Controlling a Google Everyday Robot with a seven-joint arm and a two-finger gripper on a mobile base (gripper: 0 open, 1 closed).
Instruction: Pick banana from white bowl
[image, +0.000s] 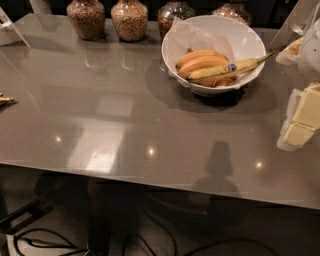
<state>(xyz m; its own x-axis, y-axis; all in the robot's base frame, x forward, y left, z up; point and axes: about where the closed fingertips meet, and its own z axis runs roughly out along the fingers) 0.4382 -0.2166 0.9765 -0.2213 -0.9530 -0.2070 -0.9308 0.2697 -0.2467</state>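
Observation:
The long pale-yellow speckled banana (225, 70) with a blue sticker lies on top of plumper orange bananas (200, 60) in the large white bowl (212, 22), which is lined with white paper. Its thin stem sticks out over the bowl's right rim. The bowl stands at the back right of the grey table (125, 110). My gripper (301, 120), cream and white, is at the right edge of the view. It is in front of and to the right of the bowl, apart from it, and holds nothing that I can see.
Several glass jars with brown filling stand along the table's back edge (86, 19) (129, 20) (175, 12). A small tan object (5, 100) lies at the left edge. Cables lie on the floor in front of the table (45, 240).

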